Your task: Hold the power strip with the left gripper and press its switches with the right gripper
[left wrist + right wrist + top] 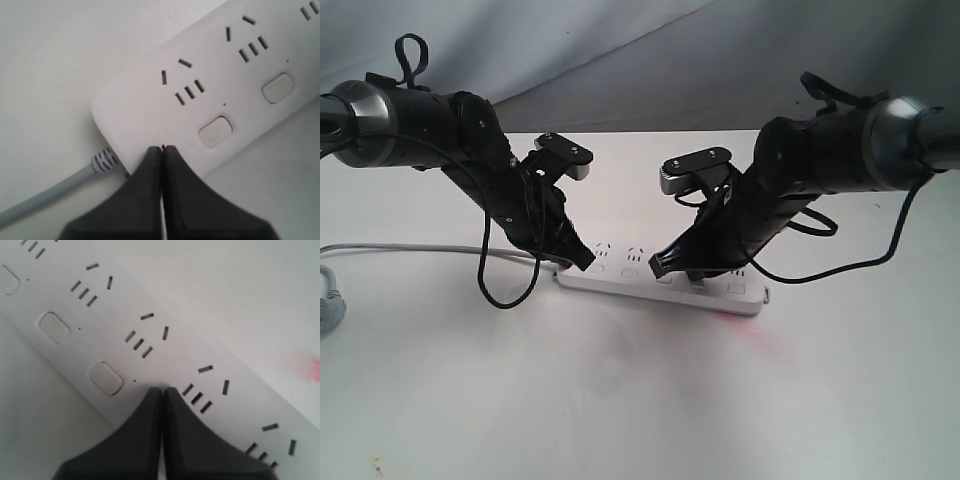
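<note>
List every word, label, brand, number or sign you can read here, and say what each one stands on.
None can be read. The power strip shows only socket slots, small dots and blank switches; no brand or rating is visible on it in any view. The arms and the table carry no legible marking either.
</note>
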